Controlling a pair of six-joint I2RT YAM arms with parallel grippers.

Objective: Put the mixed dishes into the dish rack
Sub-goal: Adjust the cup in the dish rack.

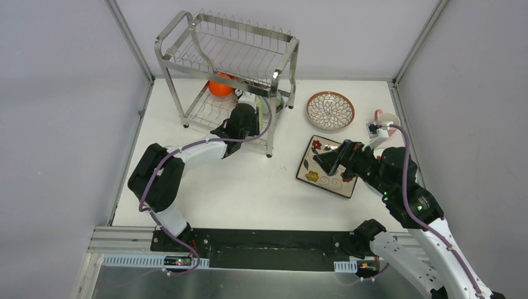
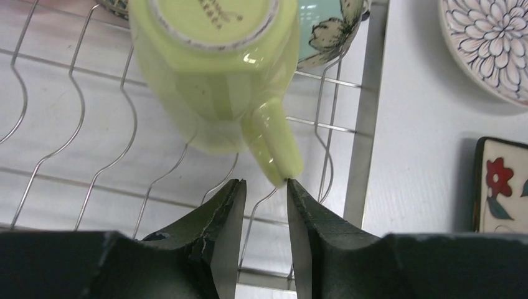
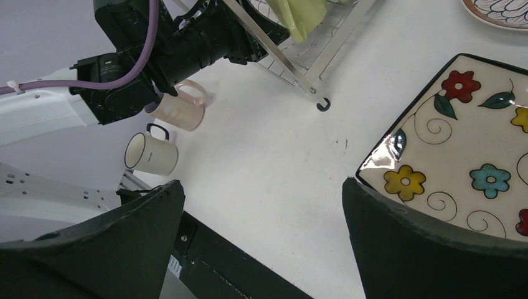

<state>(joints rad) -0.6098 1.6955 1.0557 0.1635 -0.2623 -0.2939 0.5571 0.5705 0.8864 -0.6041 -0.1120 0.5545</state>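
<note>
The dish rack stands far left on the table, and the yellow-green mug rests on its lower shelf. To its right the square floral plate lies flat, its middle under the right gripper, whose fingers are spread wide and empty. The left gripper reaches into the lower shelf, fingers narrowly apart with nothing between them, tips at the mug's handle end.
</note>
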